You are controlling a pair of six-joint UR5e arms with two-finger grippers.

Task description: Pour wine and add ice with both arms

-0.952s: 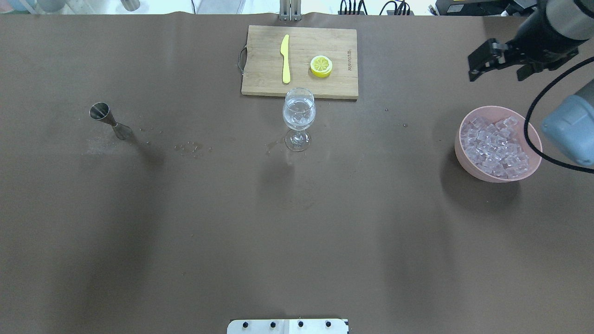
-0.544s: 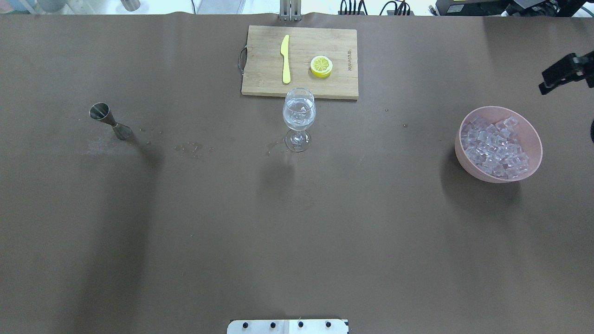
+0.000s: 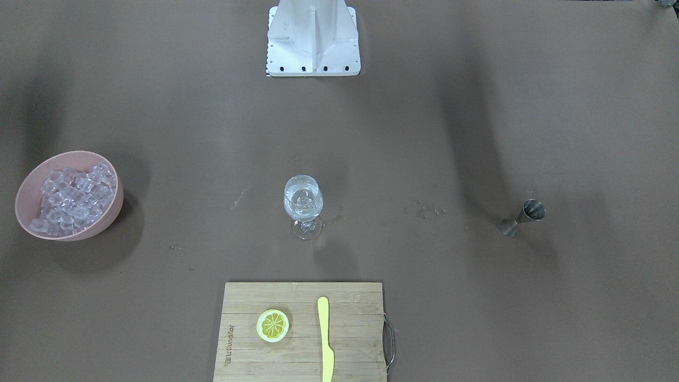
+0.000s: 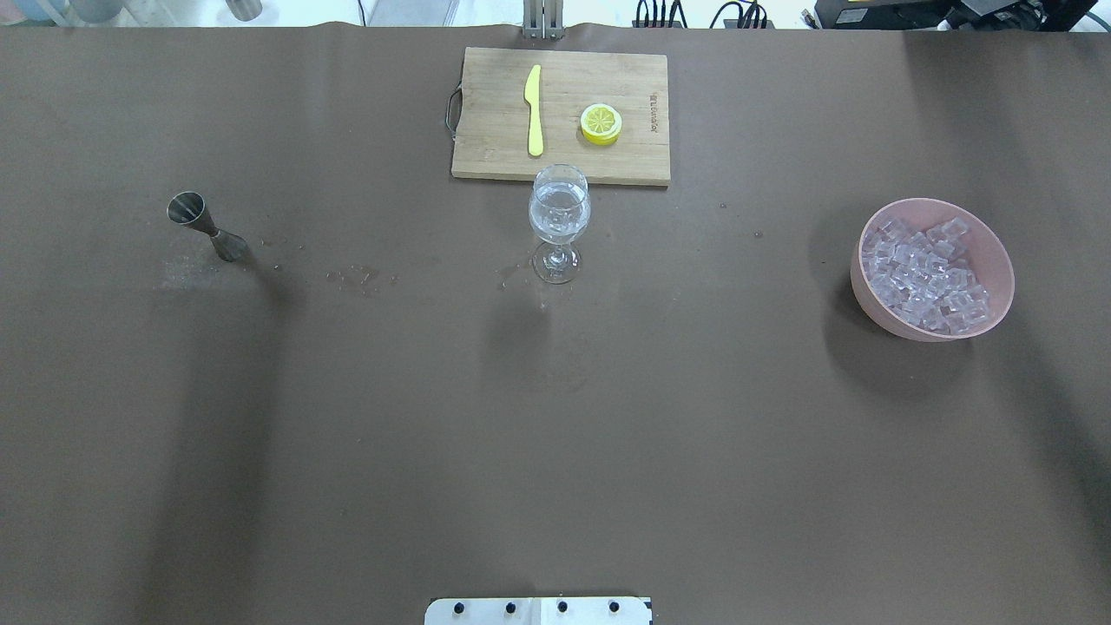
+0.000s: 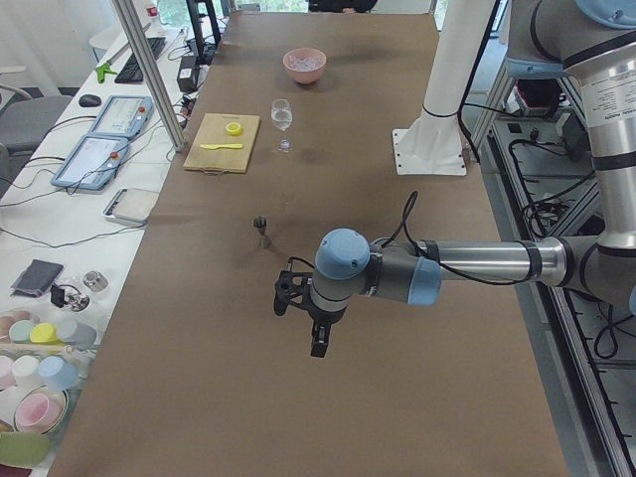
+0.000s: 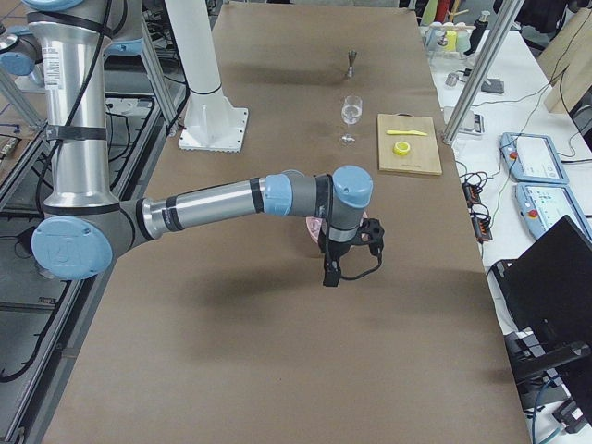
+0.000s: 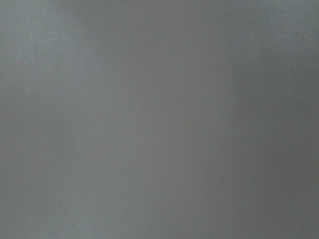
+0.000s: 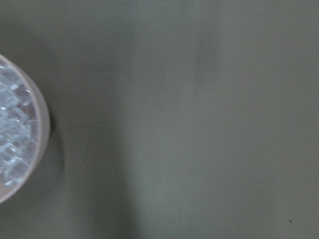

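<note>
A stemmed wine glass (image 4: 560, 217) stands at mid-table and holds clear wine (image 4: 559, 229) with a few ice cubes; it also shows in the front view (image 3: 303, 204). A heap of ice (image 4: 925, 276) fills a pink bowl (image 4: 868, 302) at the right. My left gripper (image 5: 318, 340) shows only in the left side view, above bare table past the jigger (image 5: 262, 227). My right gripper (image 6: 329, 274) shows only in the right side view, beside the bowl. Both are open. The right wrist view shows the bowl's edge (image 8: 41, 130) and no fingers.
A steel jigger (image 4: 205, 227) stands at the left with small spill marks (image 4: 356, 278) beside it. A wooden cutting board (image 4: 486, 139) behind the glass holds a yellow knife (image 4: 534, 108) and a lemon slice (image 4: 601, 122). The white mounting base (image 3: 313, 40) is at the robot's side.
My right arm and gripper have moved off the overhead view to the right, away from above the bowl. The glass, bowl and jigger have not moved.
</note>
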